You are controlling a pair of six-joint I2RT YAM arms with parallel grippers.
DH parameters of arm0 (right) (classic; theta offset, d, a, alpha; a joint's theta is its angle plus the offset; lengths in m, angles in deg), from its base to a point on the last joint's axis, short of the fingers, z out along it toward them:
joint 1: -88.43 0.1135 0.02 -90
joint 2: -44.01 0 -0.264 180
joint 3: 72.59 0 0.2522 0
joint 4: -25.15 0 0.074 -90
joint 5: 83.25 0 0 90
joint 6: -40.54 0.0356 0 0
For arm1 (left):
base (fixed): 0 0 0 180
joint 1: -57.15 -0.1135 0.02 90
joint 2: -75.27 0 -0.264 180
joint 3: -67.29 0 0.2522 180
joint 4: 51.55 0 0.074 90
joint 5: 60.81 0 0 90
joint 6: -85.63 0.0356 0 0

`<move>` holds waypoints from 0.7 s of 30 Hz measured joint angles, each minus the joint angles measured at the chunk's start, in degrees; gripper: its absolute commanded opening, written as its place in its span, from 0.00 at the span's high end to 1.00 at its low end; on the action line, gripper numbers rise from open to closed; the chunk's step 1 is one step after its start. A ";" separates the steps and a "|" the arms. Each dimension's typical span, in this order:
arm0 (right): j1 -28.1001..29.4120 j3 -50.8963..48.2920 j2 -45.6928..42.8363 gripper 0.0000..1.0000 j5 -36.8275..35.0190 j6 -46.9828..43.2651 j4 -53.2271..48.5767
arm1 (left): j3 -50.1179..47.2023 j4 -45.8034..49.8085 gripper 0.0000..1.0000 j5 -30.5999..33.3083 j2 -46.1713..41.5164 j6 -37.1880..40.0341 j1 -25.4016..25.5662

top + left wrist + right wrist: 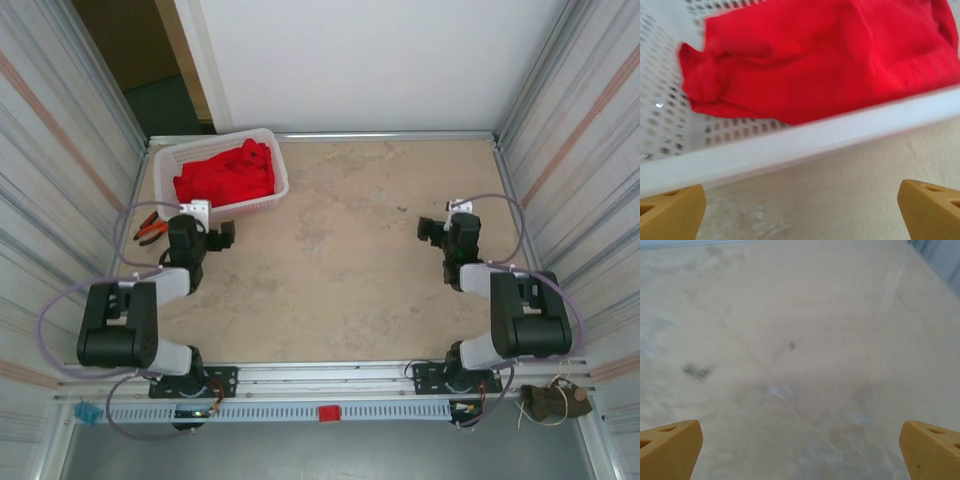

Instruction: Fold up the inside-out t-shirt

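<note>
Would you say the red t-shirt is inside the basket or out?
Inside: the t-shirt lies bunched, not folded, within the basket walls.

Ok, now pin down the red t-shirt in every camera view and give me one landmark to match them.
Top external: the t-shirt lies bunched in the white mesh basket, far-left corner.
Left wrist: the t-shirt spreads across the upper half, inside the basket, behind its near rim.
Right wrist: bare beige tabletop.
Shared landmark: the basket's white rim, top and left wrist views.
</note>
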 measured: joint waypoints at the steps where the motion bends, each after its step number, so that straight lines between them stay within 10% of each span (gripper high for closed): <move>1: 1.20 3.76 -1.64 0.01 -0.74 0.79 -4.92 | 1.92 3.69 0.01 1.18 -2.69 -1.09 0.02; 10: 2.27 38.64 -1.53 0.01 6.54 20.61 -35.95 | 16.63 29.03 0.01 3.34 -19.82 -11.15 1.27; 21: 27.78 89.55 38.38 0.04 8.28 19.96 -65.13 | 32.00 46.80 0.01 3.04 -8.02 -15.78 -1.01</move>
